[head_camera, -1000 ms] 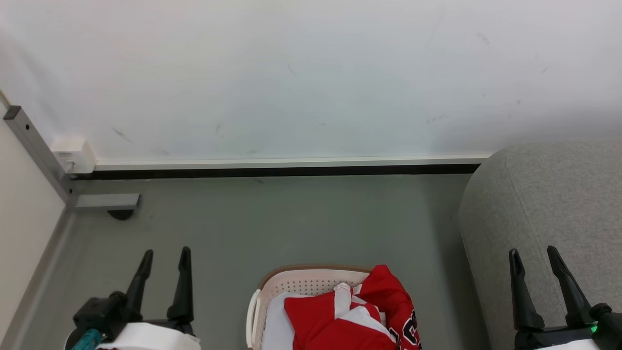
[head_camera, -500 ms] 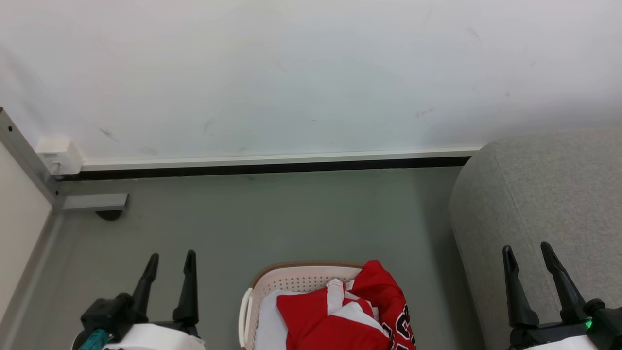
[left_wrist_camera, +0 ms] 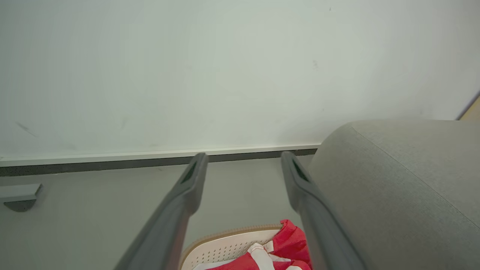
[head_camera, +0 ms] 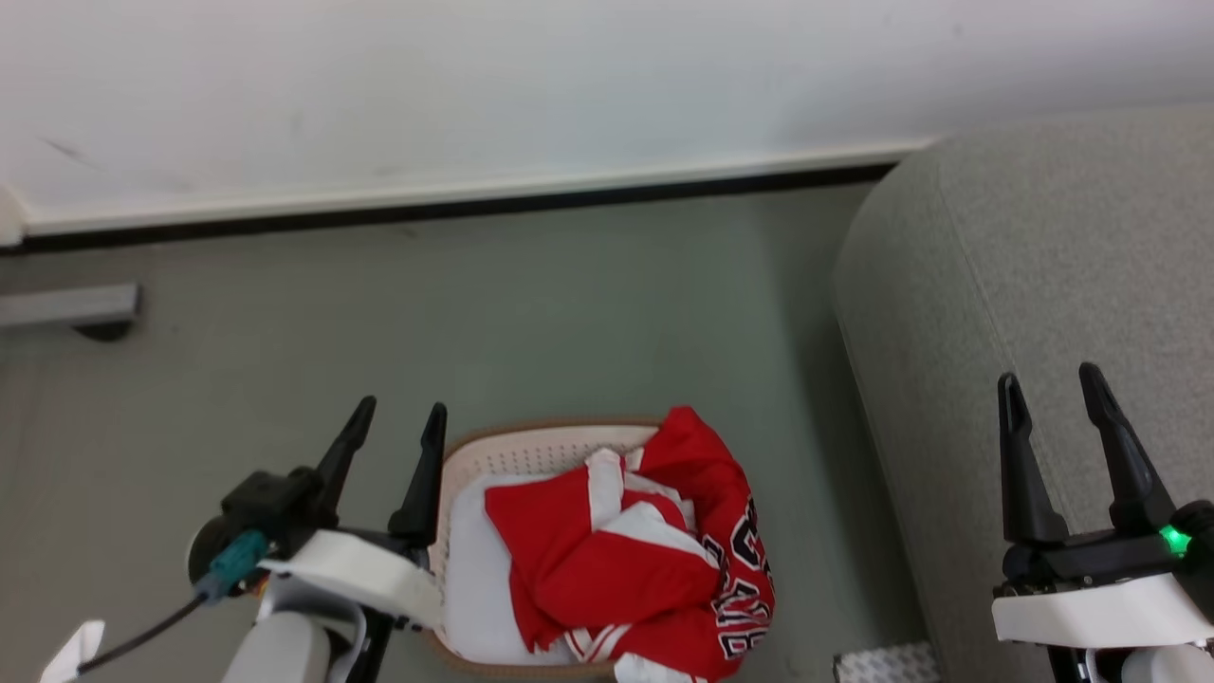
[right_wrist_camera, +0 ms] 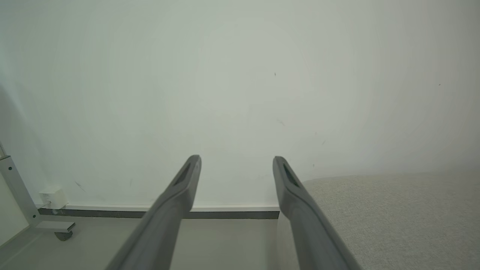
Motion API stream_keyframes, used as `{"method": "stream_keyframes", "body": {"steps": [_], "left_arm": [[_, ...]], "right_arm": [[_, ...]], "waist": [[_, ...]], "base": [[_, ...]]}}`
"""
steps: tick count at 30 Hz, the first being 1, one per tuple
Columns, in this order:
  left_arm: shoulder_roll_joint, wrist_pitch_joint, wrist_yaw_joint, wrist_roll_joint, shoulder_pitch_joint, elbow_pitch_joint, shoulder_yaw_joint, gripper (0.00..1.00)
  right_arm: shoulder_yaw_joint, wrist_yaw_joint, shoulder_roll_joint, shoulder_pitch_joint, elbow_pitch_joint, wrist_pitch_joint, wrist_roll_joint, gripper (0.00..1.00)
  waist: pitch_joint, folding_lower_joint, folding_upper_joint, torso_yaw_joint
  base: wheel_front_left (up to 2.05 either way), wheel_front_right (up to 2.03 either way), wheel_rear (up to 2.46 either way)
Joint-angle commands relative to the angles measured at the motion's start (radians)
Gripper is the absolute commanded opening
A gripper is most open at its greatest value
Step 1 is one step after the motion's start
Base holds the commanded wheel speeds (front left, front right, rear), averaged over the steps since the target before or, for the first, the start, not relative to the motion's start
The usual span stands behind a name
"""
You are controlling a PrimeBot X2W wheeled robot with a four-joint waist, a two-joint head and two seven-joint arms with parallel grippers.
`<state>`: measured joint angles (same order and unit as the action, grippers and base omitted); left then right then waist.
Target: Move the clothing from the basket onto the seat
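A pale wall (head_camera: 474,76) with a dark skirting strip runs behind a grey-green floor (head_camera: 569,304), and the cream perforated laundry basket (head_camera: 531,453) stands on that floor close in front of the robot. The red clothing (head_camera: 607,569) is heaped in the basket. On the right side, a jersey with block lettering (head_camera: 744,579) spills over the rim, and a plain white pad (head_camera: 465,579) lies against the left wall. The grey woven seat (head_camera: 996,266) rises to the right, near the basket but not touching it, with a strip of floor between them.

Both arms are empty. The left gripper (head_camera: 400,408) hangs just beside the basket's left rim with its fingers spread wide, and the right gripper (head_camera: 1050,377) is spread the same way over the seat's edge. Nothing has been lifted out yet, so the step in hand looks like the first reach.

The left gripper is the nearer one. It would do well to shift right over the heap and come down on the bunched red fold in the middle, keeping off the white pad (which is not part of the job). A deep bite on a thick fold should hold better than a nip at a single layer. The basket looks light and may come up with the cloth, so lift straight up until the hem clears the rim, then swing right towards the seat.
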<state>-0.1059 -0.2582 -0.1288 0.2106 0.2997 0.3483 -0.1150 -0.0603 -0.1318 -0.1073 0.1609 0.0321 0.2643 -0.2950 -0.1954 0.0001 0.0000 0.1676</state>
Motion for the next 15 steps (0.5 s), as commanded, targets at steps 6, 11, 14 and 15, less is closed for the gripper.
{"method": "stream_keyframes", "body": {"steps": [6,11,14,15], "left_arm": [[-0.055,0.103,-0.001,0.04,0.135,0.102,-0.113,1.0],[-0.085,0.156,-0.001,0.087,0.221,0.174,-0.212,1.0],[-0.105,0.197,-0.001,0.121,0.279,0.234,-0.285,1.0],[-0.114,0.21,-0.001,0.13,0.299,0.253,-0.314,1.0]], "right_arm": [[0.015,0.002,0.03,0.067,-0.044,0.0,-0.005,1.0],[0.035,0.002,0.043,0.102,-0.083,0.0,-0.023,1.0],[0.037,0.002,0.053,0.125,-0.112,0.0,-0.03,1.0],[0.036,0.002,0.053,0.131,-0.12,0.0,-0.03,1.0]], "waist": [[-0.172,-0.0001,0.0,0.079],[-0.24,-0.0001,0.0,0.106],[-0.289,-0.0001,0.0,0.127],[-0.304,-0.0001,0.0,0.135]], "base": [[0.0,0.0,0.0],[0.0,0.0,0.0],[0.0,0.0,0.0],[0.0,0.0,0.0]]}}
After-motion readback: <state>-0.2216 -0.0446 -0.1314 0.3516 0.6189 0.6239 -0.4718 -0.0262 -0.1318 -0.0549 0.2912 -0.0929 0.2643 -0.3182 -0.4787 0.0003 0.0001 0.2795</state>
